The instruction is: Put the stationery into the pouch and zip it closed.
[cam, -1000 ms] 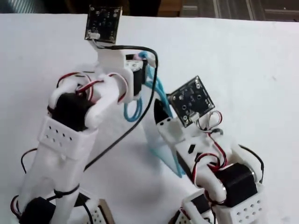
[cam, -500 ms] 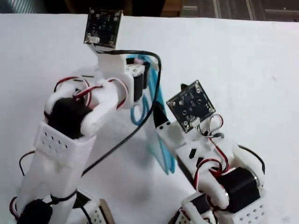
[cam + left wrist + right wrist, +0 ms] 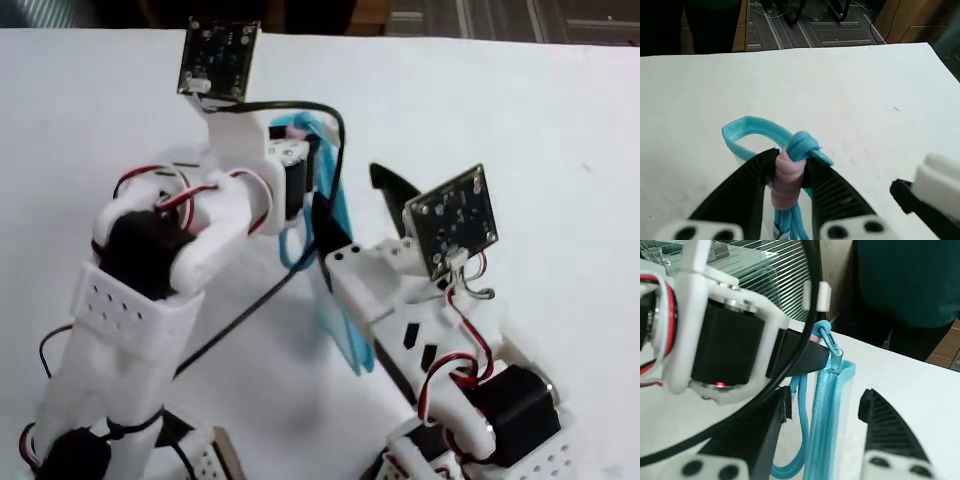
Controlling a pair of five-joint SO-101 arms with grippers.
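High view: the left arm stretches forward over the white table [image 3: 560, 120], and its left gripper [image 3: 305, 150] is at the top end of the blue pouch [image 3: 340, 320]. The pouch stands on edge between the two arms. The right arm bends in from the other side, and its right gripper [image 3: 355, 215] is spread wide, one black finger on each side of the pouch.

Left wrist view: the left gripper [image 3: 790, 160] is clamped tight on a pink bead [image 3: 787, 180] threaded on the blue cord [image 3: 802, 145], just under the cord's knot. A blue strap loop [image 3: 747, 127] curls out beside it.

Right wrist view: the right gripper [image 3: 827, 402] is wide open. Its fingers [image 3: 880, 420] stand on either side of the pouch [image 3: 832, 405] without touching it. The zipper pull [image 3: 836, 357] sits at the pouch's upper end, and its cord runs into the left gripper [image 3: 800, 355].
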